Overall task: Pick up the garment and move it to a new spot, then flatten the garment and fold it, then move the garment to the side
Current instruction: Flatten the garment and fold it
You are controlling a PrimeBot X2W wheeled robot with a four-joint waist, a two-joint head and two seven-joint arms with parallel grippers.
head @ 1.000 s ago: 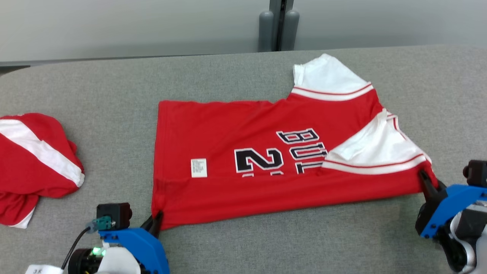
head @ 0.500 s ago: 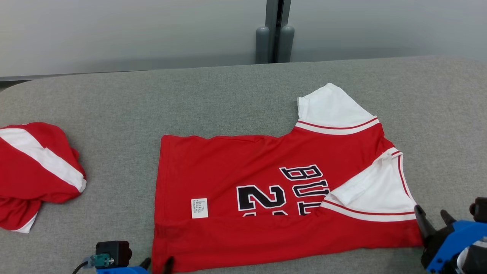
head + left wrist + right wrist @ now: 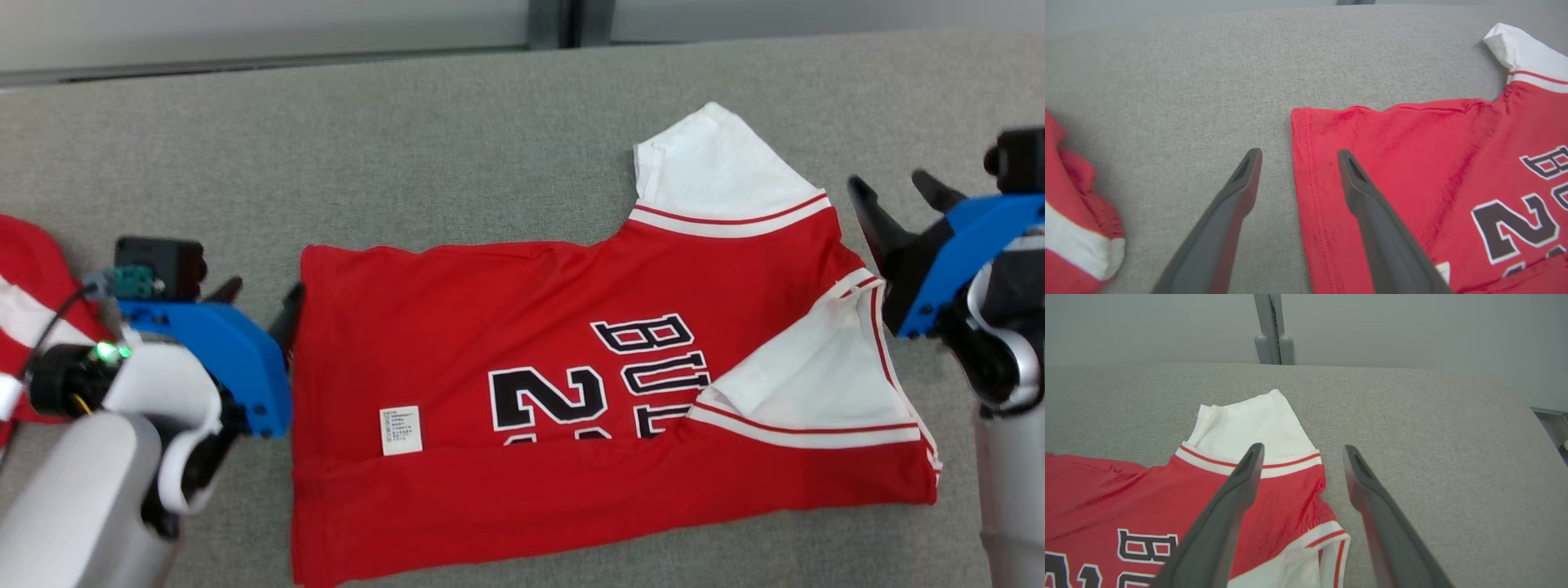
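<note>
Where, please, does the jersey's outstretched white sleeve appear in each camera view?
Head view: white sleeve, upper right of centre.
Left wrist view: white sleeve, top right corner.
Right wrist view: white sleeve, left of centre, behind one fingertip.
Shared landmark: the black letter B.

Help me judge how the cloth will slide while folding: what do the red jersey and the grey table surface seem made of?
Jersey: looks like thin knit fabric, perhaps polyester; the red shows a slight sheen, a stitched hem and soft creases.
Table cover: grey felt-like or woven cloth, matte, with a fine speckled texture.
Exact fibres cannot be told.
</note>
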